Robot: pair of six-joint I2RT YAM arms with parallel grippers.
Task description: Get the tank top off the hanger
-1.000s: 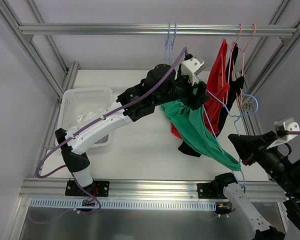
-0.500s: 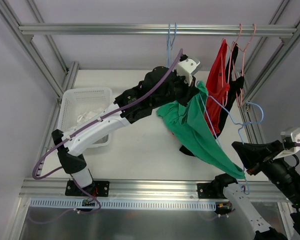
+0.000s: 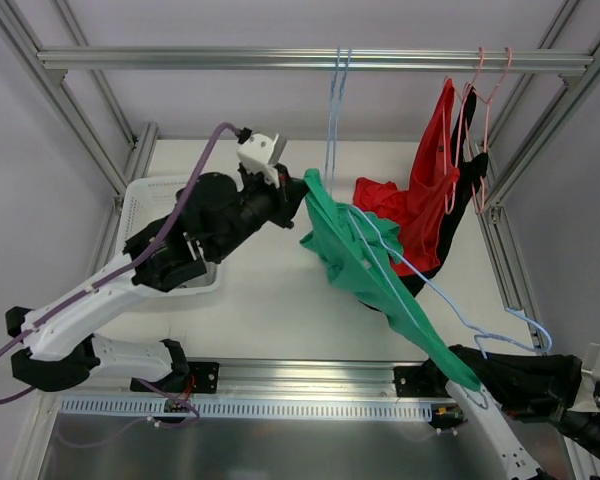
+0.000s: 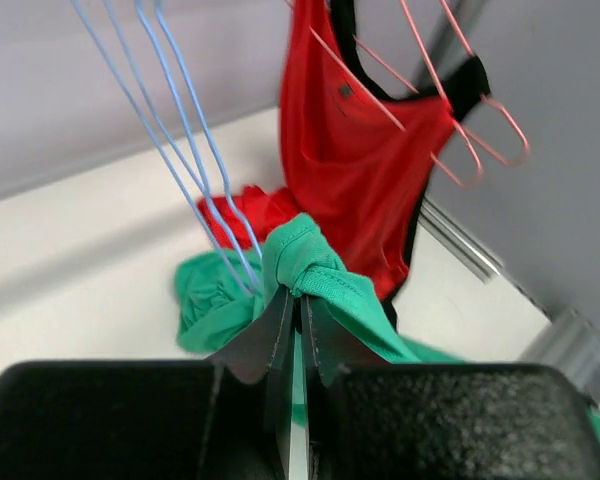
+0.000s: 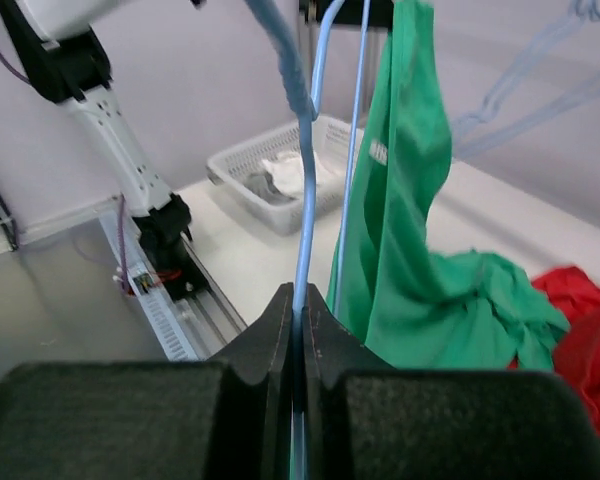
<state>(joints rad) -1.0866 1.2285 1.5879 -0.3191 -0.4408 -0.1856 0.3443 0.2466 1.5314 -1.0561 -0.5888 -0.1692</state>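
The green tank top (image 3: 355,255) hangs stretched in the air between my two grippers, still threaded on the light blue hanger (image 3: 450,305). My left gripper (image 3: 302,190) is shut on a bunched edge of the tank top (image 4: 310,265); in the left wrist view the left gripper (image 4: 298,300) has its jaws pressed together on the fabric. At the near right, my right gripper (image 3: 462,355) is shut on the hanger. In the right wrist view the right gripper (image 5: 300,300) pinches the hanger's wire (image 5: 302,200), with the tank top (image 5: 410,200) draped beside it.
A red garment (image 3: 420,200) and a black one hang from pink hangers (image 3: 490,80) at the back right. Empty blue hangers (image 3: 335,90) hang from the top rail (image 3: 180,58). A white basket (image 3: 145,200) with clothes stands at the left.
My left gripper shut on the tank top's edge and pulled it back to the left. My right gripper drew the hanger toward the near right, stretching the garment out.
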